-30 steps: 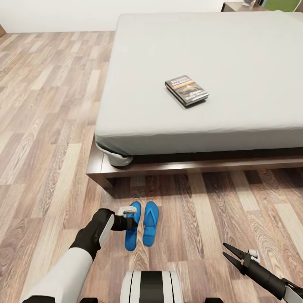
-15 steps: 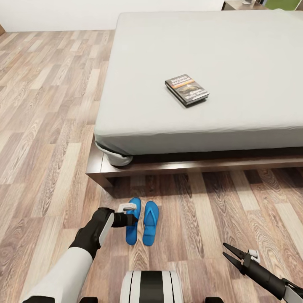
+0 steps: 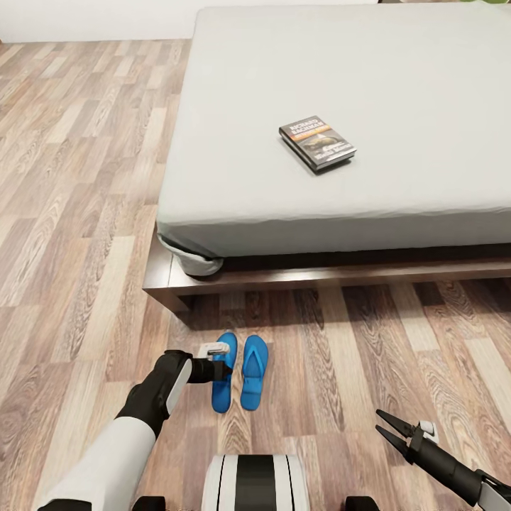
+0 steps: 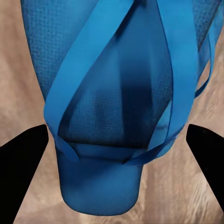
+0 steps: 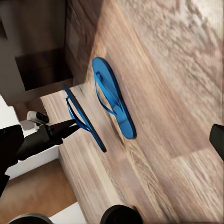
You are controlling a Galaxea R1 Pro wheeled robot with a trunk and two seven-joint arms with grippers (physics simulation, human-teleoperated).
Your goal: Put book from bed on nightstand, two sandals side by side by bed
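My left tool (image 3: 226, 370) is spread wide around one sandal (image 3: 224, 381), as before. The other sandal (image 3: 253, 372) lies just beside it, still on the floor (image 3: 85, 284) near the bed (image 3: 213, 213). The book (image 3: 317, 143) rests on the bed. My right tool (image 3: 389, 426) hangs open, well apart.

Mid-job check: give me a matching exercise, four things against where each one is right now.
Things:
1. book
2. left gripper
3. right gripper
4. right-hand sandal

Places:
A. flat on the floor, nothing holding it
B. lying on the mattress
C. open, above bare floor
D. around the other sandal

Pairs: 1-B, 2-D, 3-C, 4-A
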